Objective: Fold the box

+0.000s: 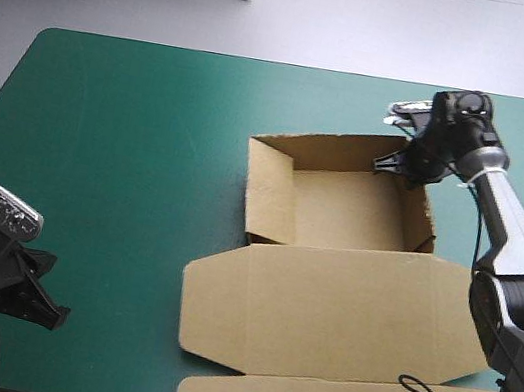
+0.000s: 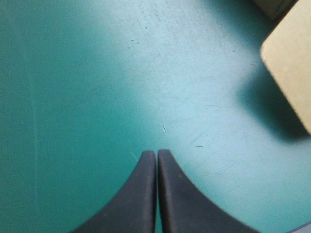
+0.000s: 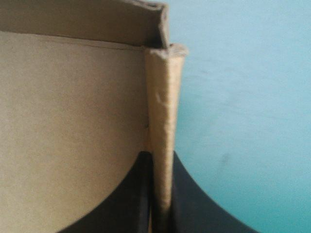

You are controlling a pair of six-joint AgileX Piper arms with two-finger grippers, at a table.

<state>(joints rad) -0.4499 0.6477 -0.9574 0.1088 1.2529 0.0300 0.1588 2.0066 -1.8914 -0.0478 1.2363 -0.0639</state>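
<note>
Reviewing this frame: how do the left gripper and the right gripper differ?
The left gripper is shut on nothing, its fingers meeting over the bare teal-green cover. The right gripper is shut on a raised wall of the box. The left gripper sits by the cover's near left corner, apart from the box, while the right gripper is at the box's far right corner. Both have their black fingers drawn together.
</note>
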